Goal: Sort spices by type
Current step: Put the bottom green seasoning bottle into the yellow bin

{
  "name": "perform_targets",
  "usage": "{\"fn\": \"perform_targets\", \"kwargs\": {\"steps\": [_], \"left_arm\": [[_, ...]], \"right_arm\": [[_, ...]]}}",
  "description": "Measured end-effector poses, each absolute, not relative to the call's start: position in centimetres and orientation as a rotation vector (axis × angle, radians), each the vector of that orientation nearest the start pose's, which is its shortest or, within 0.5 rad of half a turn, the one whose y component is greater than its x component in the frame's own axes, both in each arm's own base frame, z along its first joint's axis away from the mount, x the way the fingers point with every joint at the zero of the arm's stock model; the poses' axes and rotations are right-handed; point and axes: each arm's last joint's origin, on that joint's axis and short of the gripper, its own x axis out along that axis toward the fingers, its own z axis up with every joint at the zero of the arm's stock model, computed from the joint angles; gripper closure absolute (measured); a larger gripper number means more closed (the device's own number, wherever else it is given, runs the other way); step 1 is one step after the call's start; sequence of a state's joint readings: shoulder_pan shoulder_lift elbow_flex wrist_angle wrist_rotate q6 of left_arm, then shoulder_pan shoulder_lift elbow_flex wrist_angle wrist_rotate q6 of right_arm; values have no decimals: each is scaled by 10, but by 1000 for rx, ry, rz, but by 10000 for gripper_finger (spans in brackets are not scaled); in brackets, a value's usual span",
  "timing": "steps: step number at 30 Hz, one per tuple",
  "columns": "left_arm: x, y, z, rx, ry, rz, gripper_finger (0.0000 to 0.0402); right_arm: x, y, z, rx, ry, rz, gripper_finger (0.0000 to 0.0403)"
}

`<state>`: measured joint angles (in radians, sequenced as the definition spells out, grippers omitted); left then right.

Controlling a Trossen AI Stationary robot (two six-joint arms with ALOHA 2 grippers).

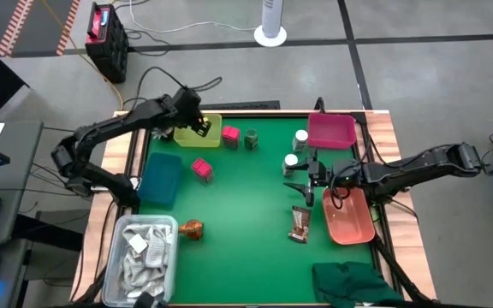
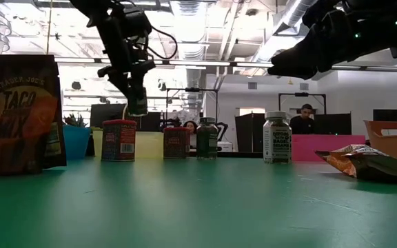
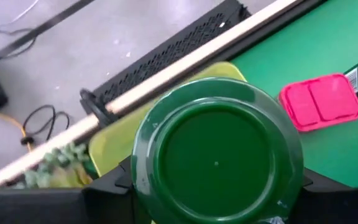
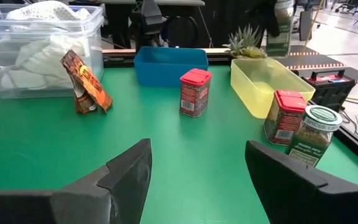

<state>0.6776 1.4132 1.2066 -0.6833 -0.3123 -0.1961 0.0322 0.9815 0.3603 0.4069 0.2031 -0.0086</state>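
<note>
My left gripper (image 1: 197, 125) is shut on a green jar (image 3: 216, 158) and holds it above the yellow tray (image 1: 214, 130). The second green jar (image 1: 251, 139) stands on the table beside a pink pack (image 1: 230, 136). The other pink pack (image 1: 201, 168) stands nearer the blue tray. Two white-capped bottles (image 1: 300, 139) (image 1: 291, 162) stand by the pink tray. One brown sachet (image 1: 299, 224) lies near the orange tray, and another (image 1: 193, 228) by the tub. My right gripper (image 1: 311, 177) is open and hovers just beside the nearer bottle. My left gripper pinches the green jar between its two fingers, which come from above and point down. The fingers (image 3: 114, 183) stand on opposite sides of the jar just below its green lid (image 3: 216, 112). The jar (image 2: 137, 103) hangs upright below them, lifted clear over the yellow tray.
Four trays sit on the green mat: yellow, blue (image 1: 161, 178), pink (image 1: 330, 131) and orange (image 1: 349, 214). A clear tub of white rags (image 1: 144, 252) is at the near left and a dark green cloth (image 1: 353, 282) at the near right. A small plant (image 1: 163, 133) stands by the yellow tray.
</note>
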Motion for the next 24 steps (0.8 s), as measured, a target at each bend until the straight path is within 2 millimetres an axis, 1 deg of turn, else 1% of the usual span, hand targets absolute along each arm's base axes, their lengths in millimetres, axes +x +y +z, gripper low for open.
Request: {"fn": "perform_targets", "kwargs": {"steps": [3,5,7,10,13,18,24], "left_arm": [[222,203,301,-317,855,962,209],[225,211,299,-288,927,925,209],[233,220,296,-228,1015,869,209],[243,229,287,-140,1193,751,209],[256,238,279,-87,1249,667,209],[276,238,267,0,1309,558,209],[279,234,265,25,1344,547,203]], "right_arm": [[202,1,209,-32,206,-169,117],[202,0,210,-32,199,-172,117],[202,-1,210,-31,198,-178,117],[202,-3,210,-30,202,-186,117],[202,-4,210,-30,205,-192,117],[201,-8,210,-28,205,-212,117],[201,-10,209,-27,208,-224,117]]}}
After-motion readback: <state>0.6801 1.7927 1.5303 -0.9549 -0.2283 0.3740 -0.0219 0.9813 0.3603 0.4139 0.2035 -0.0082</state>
